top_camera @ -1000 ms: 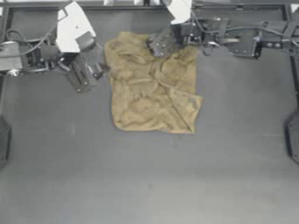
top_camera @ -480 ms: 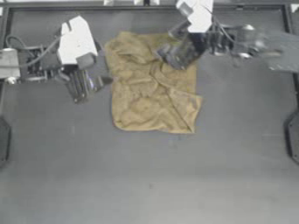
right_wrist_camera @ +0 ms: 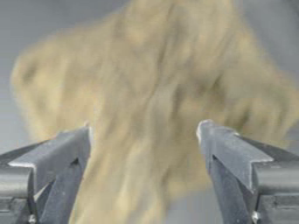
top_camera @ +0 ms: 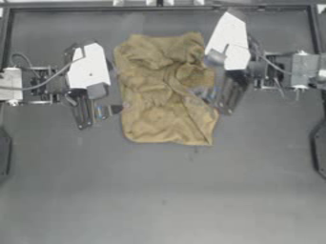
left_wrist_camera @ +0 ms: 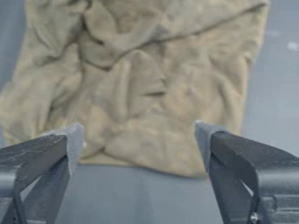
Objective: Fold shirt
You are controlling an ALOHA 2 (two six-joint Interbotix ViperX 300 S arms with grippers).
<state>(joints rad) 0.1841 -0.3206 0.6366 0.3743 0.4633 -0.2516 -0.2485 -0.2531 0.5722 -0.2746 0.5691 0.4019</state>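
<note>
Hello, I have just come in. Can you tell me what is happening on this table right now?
A two-armed robot is working on folding a tan shirt, which lies crumpled in a rough rectangle on the dark table. The left gripper is beside the shirt's left edge, open and holding nothing. The right gripper is at the shirt's right edge, also open, with the cloth just ahead of its fingers. Neither one grips the fabric at this moment.

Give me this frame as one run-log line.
task: fold shirt | shirt: crumpled, flat on table | left gripper: open, off shirt's left edge | right gripper: open, over shirt's right edge, nothing held
</note>
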